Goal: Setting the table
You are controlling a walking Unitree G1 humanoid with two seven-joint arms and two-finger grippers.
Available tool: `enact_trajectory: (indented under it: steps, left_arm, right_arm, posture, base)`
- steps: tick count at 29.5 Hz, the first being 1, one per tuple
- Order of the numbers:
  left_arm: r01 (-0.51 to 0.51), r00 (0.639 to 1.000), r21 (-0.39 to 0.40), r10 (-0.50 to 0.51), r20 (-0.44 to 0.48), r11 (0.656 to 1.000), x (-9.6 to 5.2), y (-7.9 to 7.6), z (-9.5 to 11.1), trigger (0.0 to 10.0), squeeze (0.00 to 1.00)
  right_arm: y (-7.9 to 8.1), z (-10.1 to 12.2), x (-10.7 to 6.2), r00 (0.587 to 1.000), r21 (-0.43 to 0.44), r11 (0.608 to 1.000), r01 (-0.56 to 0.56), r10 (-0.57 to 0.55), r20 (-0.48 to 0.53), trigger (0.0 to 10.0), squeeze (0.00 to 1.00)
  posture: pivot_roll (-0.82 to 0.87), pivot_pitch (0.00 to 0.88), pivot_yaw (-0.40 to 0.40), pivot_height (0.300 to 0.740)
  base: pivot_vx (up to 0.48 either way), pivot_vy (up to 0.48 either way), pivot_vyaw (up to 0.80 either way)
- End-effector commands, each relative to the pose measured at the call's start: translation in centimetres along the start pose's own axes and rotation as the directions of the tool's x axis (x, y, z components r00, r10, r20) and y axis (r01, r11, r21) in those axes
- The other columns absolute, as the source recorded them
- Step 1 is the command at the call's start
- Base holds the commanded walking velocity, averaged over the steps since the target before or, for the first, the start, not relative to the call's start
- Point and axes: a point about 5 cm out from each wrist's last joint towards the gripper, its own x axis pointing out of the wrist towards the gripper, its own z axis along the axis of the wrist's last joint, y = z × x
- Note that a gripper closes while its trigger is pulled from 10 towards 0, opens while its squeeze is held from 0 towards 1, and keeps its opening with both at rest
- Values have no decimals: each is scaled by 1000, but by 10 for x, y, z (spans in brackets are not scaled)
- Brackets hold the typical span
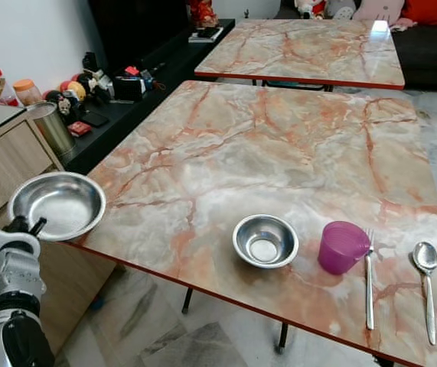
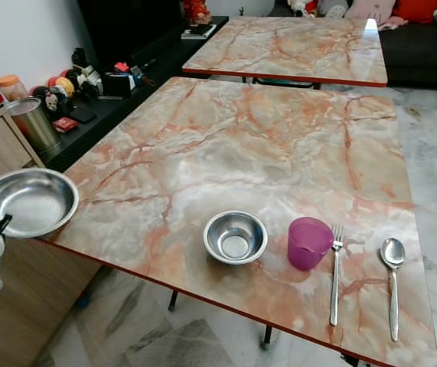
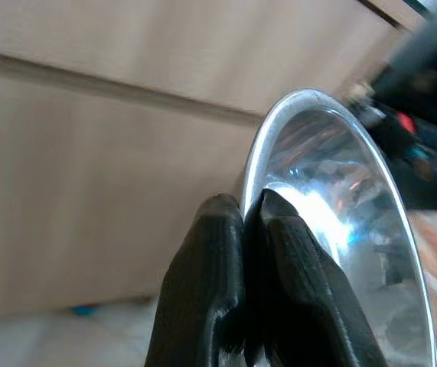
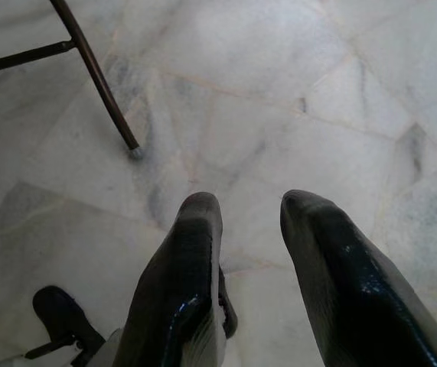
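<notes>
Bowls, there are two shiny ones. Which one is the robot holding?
The big steel bowl, off the table's left corner. The left gripper has its fingers pinched on the rim. The small steel bowl sits untouched on the table beside the purple cup.

A table (image 1: pixel 279 145) stands ahead, with a second table (image 1: pixel 302 46) behind it. Along its near edge, left to right, sit a small bowl (image 1: pixel 265 241), a cup (image 1: pixel 342 246), a fork (image 1: pixel 370 283) touching the cup, and a spoon (image 1: pixel 426 283). At the near left corner, the left gripper (image 3: pixel 250 222) holds a larger bowl (image 1: pixel 57 205) by its rim.
</notes>
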Motion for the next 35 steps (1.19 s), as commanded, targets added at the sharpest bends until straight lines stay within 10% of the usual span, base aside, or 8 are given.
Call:
enact_trajectory:
  steps: [1,11,17,27,35]
  left_arm:
    - [-42,998,12,42,55,999,2,8,13,10000,0]
    - [-207,973,43,202,113,977,-3,42,21,10000,0]
    - [-228,973,423,186,140,877,-11,56,13,10000,0]
    - [-254,967,485,232,106,837,-20,72,-3,10000,0]
    - [120,986,796,25,-167,594,-33,62,-49,10000,0]
  right_arm:
    - [0,-2,0,1000,8,1000,3,-3,-5,10000,0]
    - [0,-2,0,1000,7,1000,2,-2,-6,10000,0]
    - [1,-2,0,1000,7,1000,2,-2,-5,10000,0]
    - [1,-3,-1,1000,10,1000,3,-3,-7,10000,0]
    - [1,-4,-1,1000,10,1000,2,-2,-7,10000,0]
  posture:
    - [15,41,78,740]
    - [17,41,78,740]
    - [17,37,81,740]
    - [13,32,84,740]
    - [18,34,85,740]
  base:
    - [0,0,0]
    - [0,0,0]
    - [0,0,0]
    - [0,0,0]
    - [0,0,0]
